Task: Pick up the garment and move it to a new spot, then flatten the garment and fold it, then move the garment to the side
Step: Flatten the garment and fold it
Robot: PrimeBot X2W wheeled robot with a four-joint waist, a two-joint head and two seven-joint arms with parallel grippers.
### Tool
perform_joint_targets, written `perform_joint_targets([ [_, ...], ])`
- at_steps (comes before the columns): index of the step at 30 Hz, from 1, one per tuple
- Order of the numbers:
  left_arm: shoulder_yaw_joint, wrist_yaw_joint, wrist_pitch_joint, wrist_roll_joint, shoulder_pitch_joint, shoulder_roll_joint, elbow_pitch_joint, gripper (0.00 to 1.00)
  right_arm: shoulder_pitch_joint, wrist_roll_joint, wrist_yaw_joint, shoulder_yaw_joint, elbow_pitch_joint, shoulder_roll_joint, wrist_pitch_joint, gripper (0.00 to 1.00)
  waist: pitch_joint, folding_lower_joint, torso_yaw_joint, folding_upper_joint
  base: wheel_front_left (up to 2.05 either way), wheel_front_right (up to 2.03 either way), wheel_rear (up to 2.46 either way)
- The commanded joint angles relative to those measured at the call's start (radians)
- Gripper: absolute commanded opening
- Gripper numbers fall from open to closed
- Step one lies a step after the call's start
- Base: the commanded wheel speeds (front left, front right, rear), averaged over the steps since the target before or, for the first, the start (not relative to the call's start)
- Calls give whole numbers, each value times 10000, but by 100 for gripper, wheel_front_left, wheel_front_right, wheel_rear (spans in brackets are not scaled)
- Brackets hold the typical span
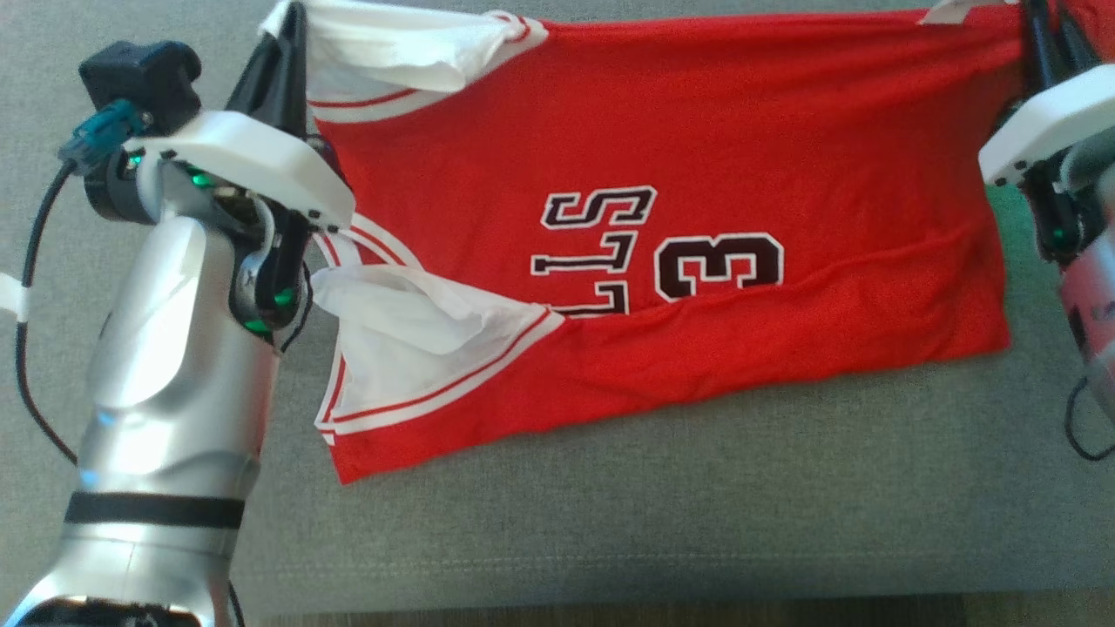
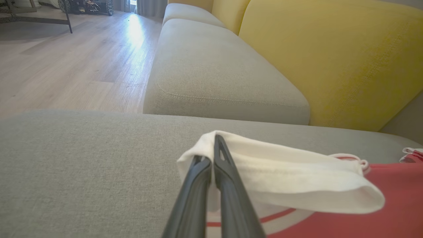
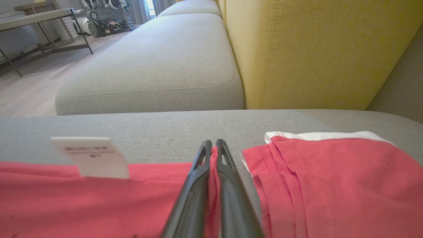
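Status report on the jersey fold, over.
Left gripper shut on jersey at white shoulder end. Right gripper shut on red hem edge. Jersey spread on grey cushion, near edge folded over. More red fabric beside right gripper, possibly in way.

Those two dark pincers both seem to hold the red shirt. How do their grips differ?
The left gripper pinches white inner cloth at the shoulder end of the red basketball jersey; the right gripper pinches red cloth at its hem end, near a white tag. Both are shut on the jersey's far edge.
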Motion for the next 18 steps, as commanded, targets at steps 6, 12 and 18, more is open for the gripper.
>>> perform_joint_targets([
  [6,399,-10,-561,-123,-618,312,376,0,-73,-21,21,78,-152,73,-258,0,-76,-1,-1,0,0,0,0],
  [12,218,-245,-674,-178,-337,309,735,0,482,273,21,155,-471,-105,-302,0,-350,-1,101,0,0,0,0],
  [18,151,-445,-485,-349,479,552,500,0,1409,815,21,597,-1101,-319,-309,0,-900,-1,126,0,0,0,0],
])
